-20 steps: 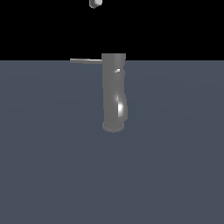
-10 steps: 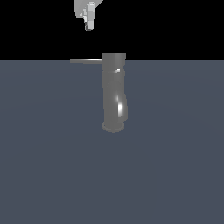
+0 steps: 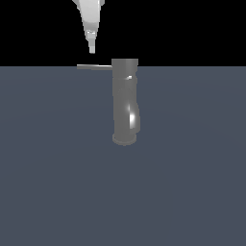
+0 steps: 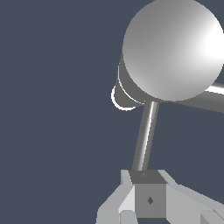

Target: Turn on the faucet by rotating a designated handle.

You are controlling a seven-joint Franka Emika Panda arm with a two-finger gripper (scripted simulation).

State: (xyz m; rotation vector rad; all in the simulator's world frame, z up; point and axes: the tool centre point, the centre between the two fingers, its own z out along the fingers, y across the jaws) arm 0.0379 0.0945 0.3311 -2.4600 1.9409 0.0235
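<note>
Hanging above the handle (image 3: 94, 67), the white end effector (image 3: 92, 48) is cut off by the upper edge of the exterior view, and I cannot tell if its fingers are released or clenched. This thin bar sticks out toward the exterior view's left from the top of the faucet (image 3: 125, 102), which stands upright on the plain dark blue-grey bench (image 3: 57, 182). Behind is only black. From the wrist view, the handle (image 4: 145, 136) reaches toward the end effector (image 4: 148, 199).

No text, label, brand or number can be read anywhere in either view. The upright dull-grey metallic faucet (image 3: 125, 101) is bare of markings. The one mark is a small dark diamond on the white pincer (image 4: 148, 192), which is no readable sign.
</note>
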